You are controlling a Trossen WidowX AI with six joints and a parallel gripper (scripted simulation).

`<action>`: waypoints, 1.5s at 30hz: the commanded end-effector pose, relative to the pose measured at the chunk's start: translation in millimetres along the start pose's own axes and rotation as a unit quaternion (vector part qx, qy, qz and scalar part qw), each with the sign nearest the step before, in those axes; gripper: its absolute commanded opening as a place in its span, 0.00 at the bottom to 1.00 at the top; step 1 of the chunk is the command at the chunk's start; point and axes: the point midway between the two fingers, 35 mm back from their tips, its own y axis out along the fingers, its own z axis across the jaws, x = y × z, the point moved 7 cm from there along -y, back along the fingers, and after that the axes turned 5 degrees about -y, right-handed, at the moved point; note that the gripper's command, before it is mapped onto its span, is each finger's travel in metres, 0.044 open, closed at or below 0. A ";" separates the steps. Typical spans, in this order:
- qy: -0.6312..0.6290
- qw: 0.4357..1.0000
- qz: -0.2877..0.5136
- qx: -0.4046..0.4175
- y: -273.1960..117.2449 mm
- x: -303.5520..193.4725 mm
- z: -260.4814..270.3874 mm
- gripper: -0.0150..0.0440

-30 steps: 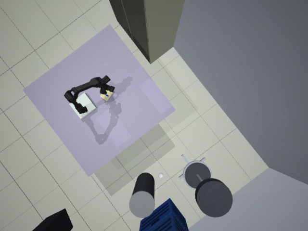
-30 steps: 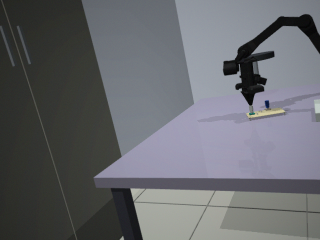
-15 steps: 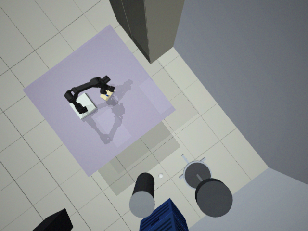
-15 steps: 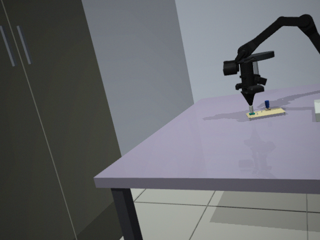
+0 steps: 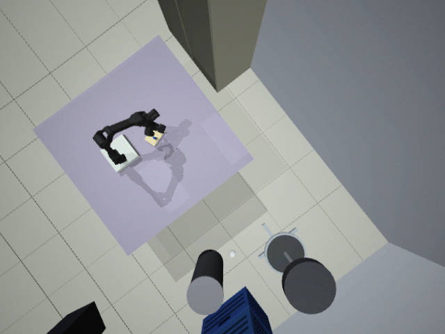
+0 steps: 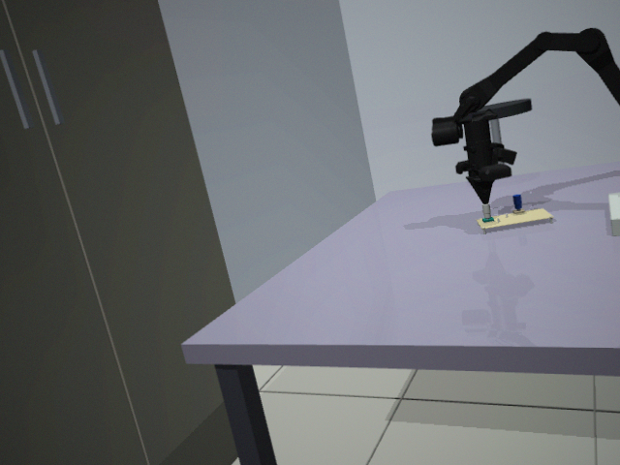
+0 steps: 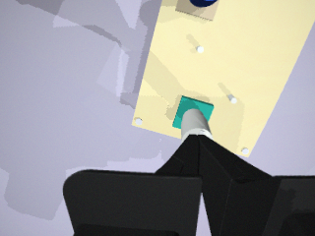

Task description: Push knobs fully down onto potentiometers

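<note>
The pale yellow circuit board point(image 5: 151, 140) point(image 6: 537, 217) point(image 7: 256, 59) stands on short legs on the table. A white knob point(image 6: 485, 211) point(image 7: 194, 121) stands upright over the teal potentiometer point(image 6: 488, 220) point(image 7: 183, 107) near one end of the board. A blue knob point(image 5: 154, 138) point(image 6: 517, 201) point(image 7: 203, 2) stands over the tan potentiometer point(image 7: 187, 11); in the exterior view a small gap shows beneath it. My gripper point(image 6: 484, 201) point(image 7: 195, 142) is shut with nothing between the fingers. Its tips are right at the top of the white knob. Whether the white knob sits against its potentiometer is hard to tell.
Small white pins point(image 7: 200, 49) point(image 7: 233, 100) stick up from the board between the potentiometers. A white block point(image 5: 130, 152) point(image 6: 614, 215) lies under the arm's base on the lilac table point(image 5: 90, 90) point(image 6: 400, 300). A tall cabinet point(image 5: 233, 39) point(image 6: 100, 200) stands beyond the table.
</note>
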 end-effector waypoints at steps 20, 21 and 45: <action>0.000 1.000 -0.009 -0.007 -15.5 -1.9 1.4 0.30; 0.000 1.000 -0.009 -0.007 -15.5 -1.9 1.4 0.34; 0.002 1.000 -0.010 -0.010 -45.7 156.3 -108.0 1.00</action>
